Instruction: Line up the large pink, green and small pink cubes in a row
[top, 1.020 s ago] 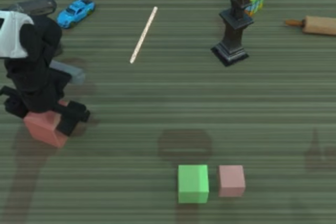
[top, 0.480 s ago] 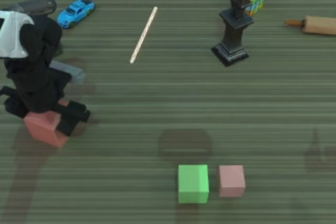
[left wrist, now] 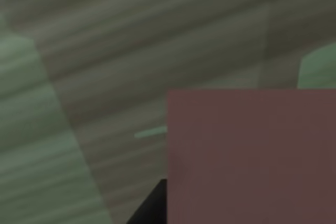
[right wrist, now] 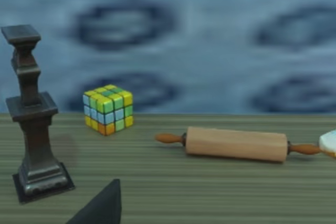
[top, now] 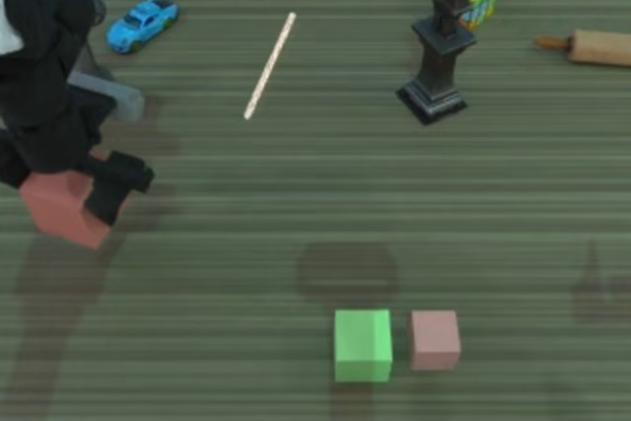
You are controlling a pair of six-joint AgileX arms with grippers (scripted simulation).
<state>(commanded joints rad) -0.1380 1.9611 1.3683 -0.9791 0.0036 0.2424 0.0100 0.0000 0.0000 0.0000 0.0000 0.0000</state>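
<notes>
Two cubes, green (top: 363,345) and small pink cube (top: 435,339), sit side by side at your worktop's (top: 296,204) six o'clock. Your left hand (top: 69,184) grips the large pink cube (top: 59,209) at nine o'clock; the right hand's state can't be told.

Green cube (top: 363,345) just left of small pink cube (top: 436,339).

My table (top: 296,194) is a dull green surface ruled with fine horizontal stripes, running the full width of what I see from above. Soft dark shadows lie on it near the middle and at the right edge. Behind its far edge rises a blue backdrop (right wrist: 210,35) mottled with darker oval blotches, evenly lit.
</notes>
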